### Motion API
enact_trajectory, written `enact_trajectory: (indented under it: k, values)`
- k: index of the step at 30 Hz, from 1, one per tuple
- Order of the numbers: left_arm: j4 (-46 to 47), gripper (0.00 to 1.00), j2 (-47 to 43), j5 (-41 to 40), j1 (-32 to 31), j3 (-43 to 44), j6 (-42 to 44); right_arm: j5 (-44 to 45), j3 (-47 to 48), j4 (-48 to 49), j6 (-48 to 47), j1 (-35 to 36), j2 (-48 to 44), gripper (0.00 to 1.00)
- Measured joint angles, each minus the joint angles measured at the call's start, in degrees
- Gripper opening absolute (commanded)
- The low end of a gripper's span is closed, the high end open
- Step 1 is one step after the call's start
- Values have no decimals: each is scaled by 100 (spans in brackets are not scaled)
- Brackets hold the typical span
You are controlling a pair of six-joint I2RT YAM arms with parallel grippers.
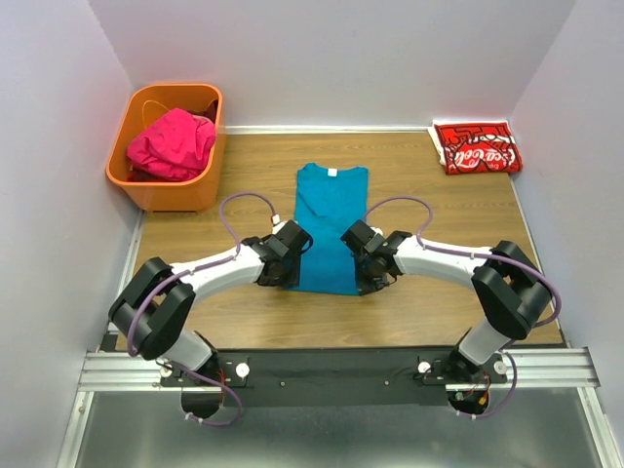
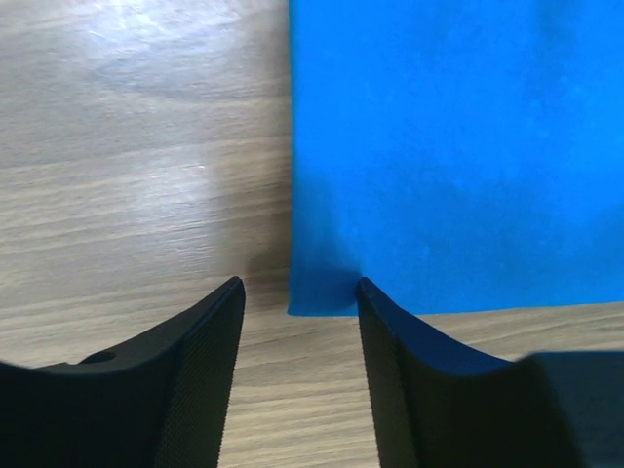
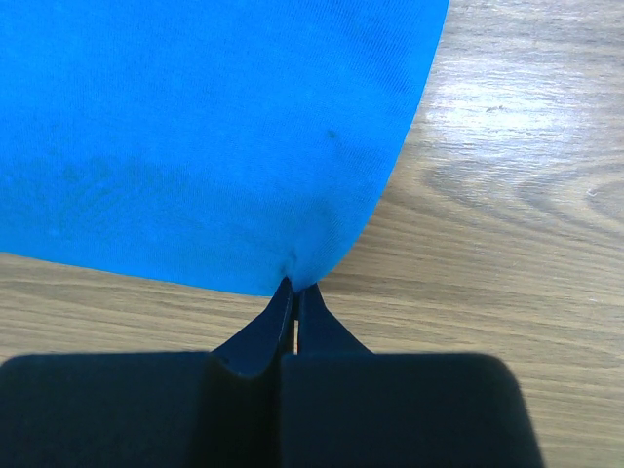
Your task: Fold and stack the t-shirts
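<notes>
A teal-blue t-shirt (image 1: 331, 219) lies flat on the table middle, folded into a narrow strip with the collar at the far end. My left gripper (image 1: 291, 265) is at its near left corner. In the left wrist view that gripper (image 2: 298, 285) is open, its fingertips either side of the shirt's corner (image 2: 322, 292). My right gripper (image 1: 368, 271) is at the near right corner. Seen from the right wrist, it (image 3: 295, 288) is shut on the teal shirt's hem (image 3: 302, 263). A folded red Coca-Cola t-shirt (image 1: 478, 148) lies at the far right. A magenta-pink t-shirt (image 1: 173, 144) is bunched in the basket.
The orange plastic basket (image 1: 146, 185) stands at the far left corner of the wooden table (image 1: 439, 224). White walls close in the left, back and right sides. Purple cables loop above both wrists.
</notes>
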Motion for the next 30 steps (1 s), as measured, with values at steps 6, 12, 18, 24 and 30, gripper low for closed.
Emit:
enact_trajectory:
  k: [6, 12, 18, 24, 30]
  values:
    - [-35, 54, 219, 105, -57, 120, 42, 42, 0, 2, 0, 26, -13, 1]
    - [-68, 43, 382, 157, -120, 232, 63, 79, -2, 2, 0, 48, -13, 0]
    - [-48, 19, 468, 267, -170, 304, 46, 107, -2, 4, -4, 63, -15, 0]
    - [-50, 0, 494, 321, -330, 339, 37, 39, -55, 68, -225, 66, -92, 0]
    - [-573, 0, -33, 623, -1274, -81, -243, -793, -704, -155, -435, 195, -739, 0]
